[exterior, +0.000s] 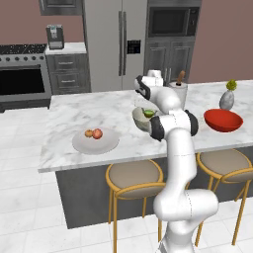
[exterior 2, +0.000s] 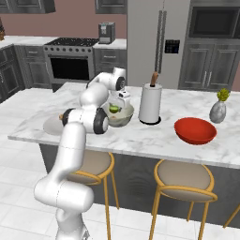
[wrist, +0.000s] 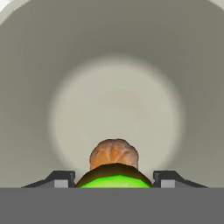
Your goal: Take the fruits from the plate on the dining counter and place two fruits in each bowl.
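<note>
Green fruit (wrist: 114,180) between closed jaws.

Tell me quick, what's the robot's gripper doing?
Gripper: closed on the green fruit, held inside the beige-grey bowl.

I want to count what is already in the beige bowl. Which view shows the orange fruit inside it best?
The hand view: the orange fruit lies on the bowl's floor, behind the green fruit. The left base view shows just the green fruit at the bowl.

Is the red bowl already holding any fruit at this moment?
No: in the right base view the red bowl shows a bare glossy inside, with no fruit in it.
</note>
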